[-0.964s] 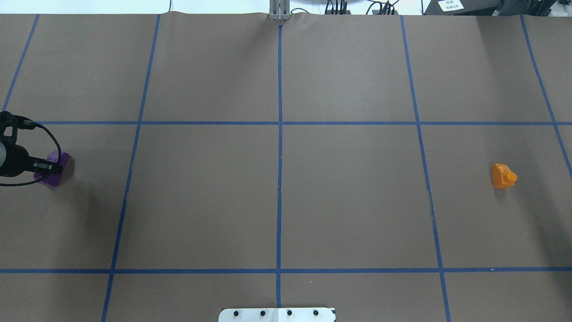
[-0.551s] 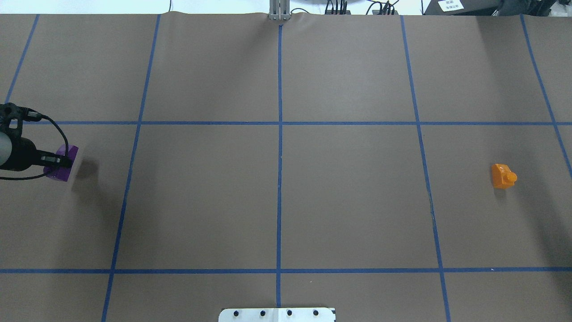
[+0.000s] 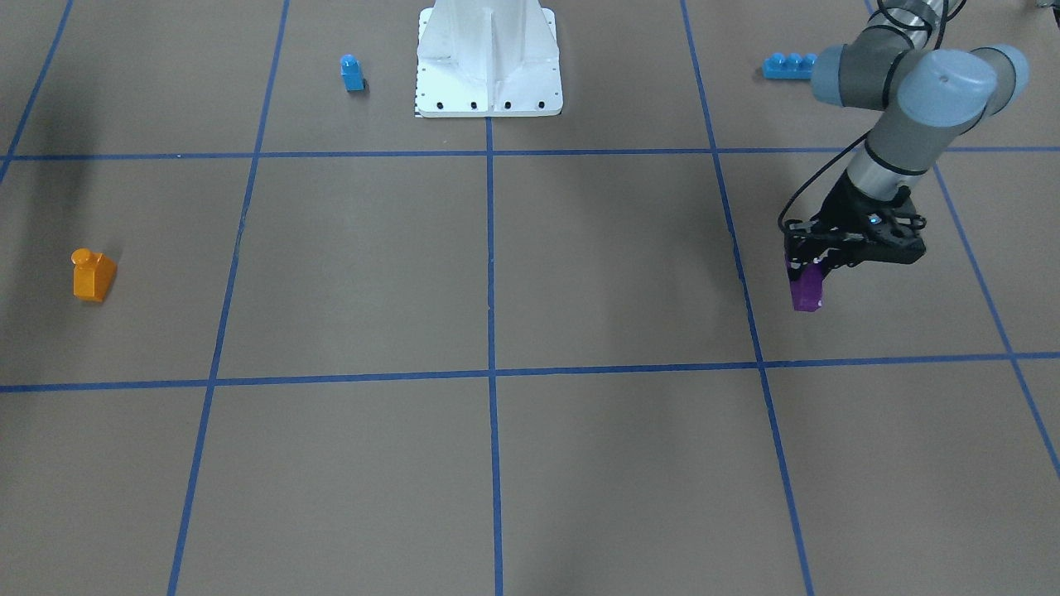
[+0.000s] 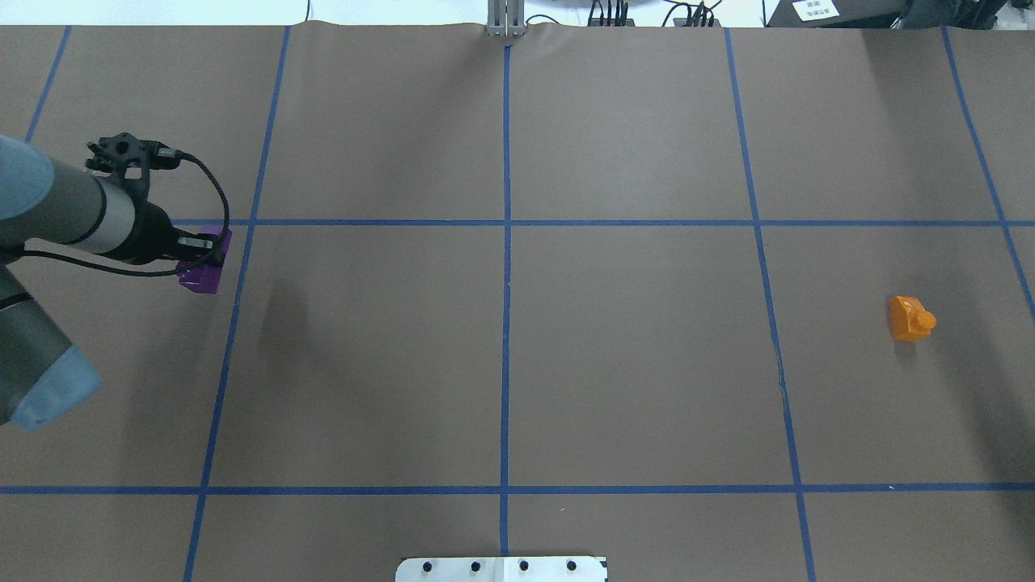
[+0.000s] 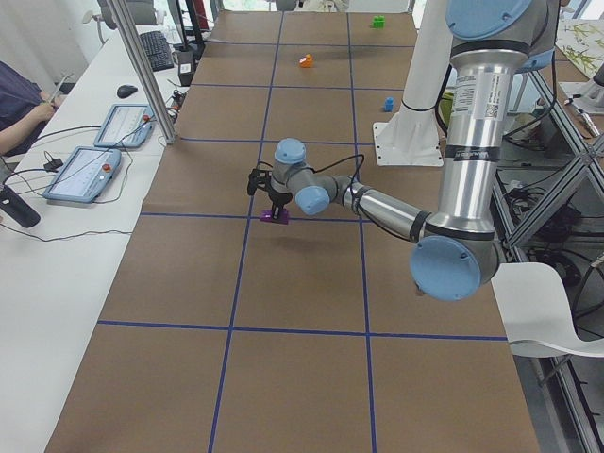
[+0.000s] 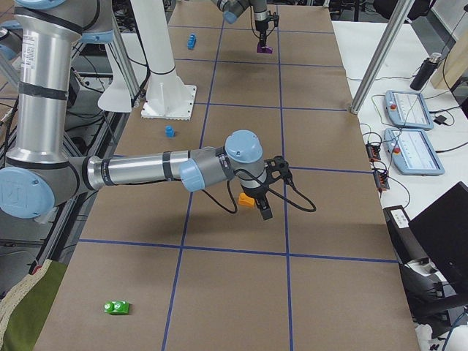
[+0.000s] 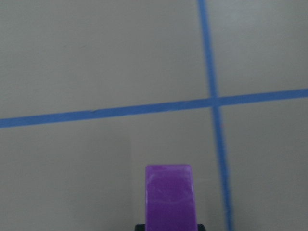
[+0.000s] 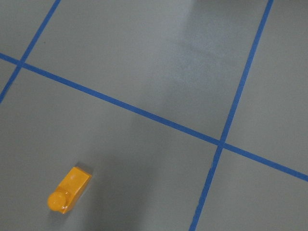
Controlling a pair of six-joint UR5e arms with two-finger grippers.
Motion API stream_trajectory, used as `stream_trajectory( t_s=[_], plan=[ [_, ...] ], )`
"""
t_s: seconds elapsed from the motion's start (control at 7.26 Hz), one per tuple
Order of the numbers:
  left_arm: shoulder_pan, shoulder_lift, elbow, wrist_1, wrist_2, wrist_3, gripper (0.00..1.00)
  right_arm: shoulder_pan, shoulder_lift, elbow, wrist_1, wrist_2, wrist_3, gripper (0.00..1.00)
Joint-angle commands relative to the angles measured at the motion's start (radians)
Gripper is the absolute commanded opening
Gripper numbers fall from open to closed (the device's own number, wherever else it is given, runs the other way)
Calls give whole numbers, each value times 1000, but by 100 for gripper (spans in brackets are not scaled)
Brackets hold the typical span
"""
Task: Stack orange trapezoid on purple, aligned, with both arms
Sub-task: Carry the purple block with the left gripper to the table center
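Note:
The purple block [image 4: 202, 273] hangs above the table in my left gripper [image 4: 200, 257], which is shut on it; it also shows in the front view [image 3: 807, 290] and the left wrist view [image 7: 171, 197]. The orange trapezoid [image 4: 911, 318] lies on the paper at the far right, stud sideways, and shows in the front view [image 3: 92, 274] and the right wrist view [image 8: 69, 189]. My right gripper [image 6: 262, 210] shows only in the exterior right view, close over the orange trapezoid [image 6: 246, 199]; it is open.
A small blue single-stud block [image 3: 353, 73] and a long blue brick [image 3: 789, 64] lie near the white base pedestal [image 3: 489, 83]. A green piece [image 6: 117, 307] lies at the table's right end. Blue tape lines grid the brown paper.
My left arm has carried the purple block to the right and farther from the robot, and its shadow has moved apart from it. The orange trapezoid has not moved.

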Motion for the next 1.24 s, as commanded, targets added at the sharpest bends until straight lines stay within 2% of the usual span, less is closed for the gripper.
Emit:
stream_trajectory(
  t_s=[0.0, 0.28, 0.41, 0.69, 0.83, 1.1],
  plan=[
    [126, -216, 4, 190, 14, -77, 0, 0, -2, -2, 0, -2, 2, 100],
    [244, -350, 17, 316, 121, -166, 0, 0, -2, -2, 0, -2, 2, 100],
    [286, -397, 45, 320, 129, -212, 0, 0, -2, -2, 0, -2, 3, 100],
    [360, -557, 205, 318, 213, -284, 0, 0, -2, -2, 0, -2, 3, 100],
    [368, -600, 259, 315, 220, -302, 0, 0, -2, -2, 0, -2, 3, 100],
    [388, -607, 275, 312, 222, -304, 0, 0, -2, -3, 0, -1, 3, 100]
  ],
)
